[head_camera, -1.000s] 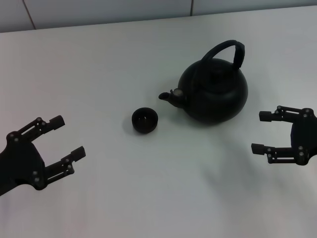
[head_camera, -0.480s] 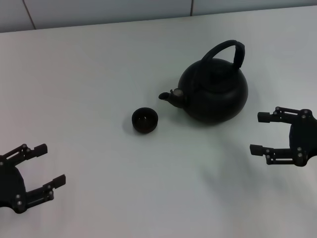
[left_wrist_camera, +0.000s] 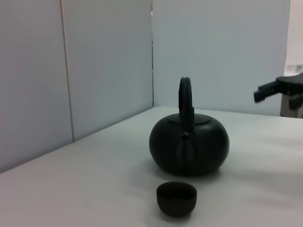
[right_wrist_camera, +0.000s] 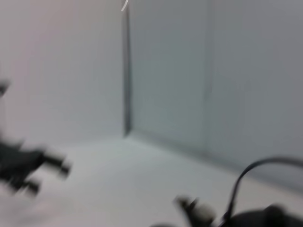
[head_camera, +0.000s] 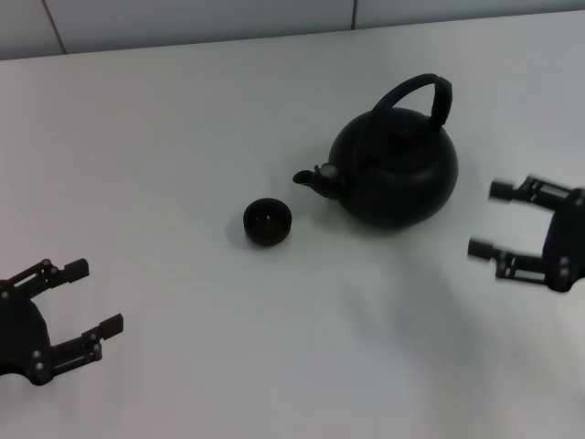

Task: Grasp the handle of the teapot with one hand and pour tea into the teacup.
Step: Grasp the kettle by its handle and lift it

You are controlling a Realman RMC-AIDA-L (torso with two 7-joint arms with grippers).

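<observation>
The black teapot (head_camera: 398, 169) stands upright on the white table, spout pointing left, its arched handle (head_camera: 422, 91) standing up over the lid. The small dark teacup (head_camera: 267, 221) sits just left of the spout. My right gripper (head_camera: 484, 219) is open and empty, right of the teapot and apart from it. My left gripper (head_camera: 84, 297) is open and empty at the near left edge, far from both. The left wrist view shows the teapot (left_wrist_camera: 189, 144) spout-on behind the teacup (left_wrist_camera: 176, 198), and the right gripper's fingers (left_wrist_camera: 279, 90) beyond.
The white table (head_camera: 183, 137) runs back to pale wall panels (head_camera: 201, 18). In the right wrist view the teapot handle (right_wrist_camera: 255, 182) and spout (right_wrist_camera: 194, 210) show low down, with the left gripper (right_wrist_camera: 28, 163) blurred farther off.
My left arm drew back toward the near left edge and now holds there. My right gripper has just shifted slightly up and to the right; it looks blurred.
</observation>
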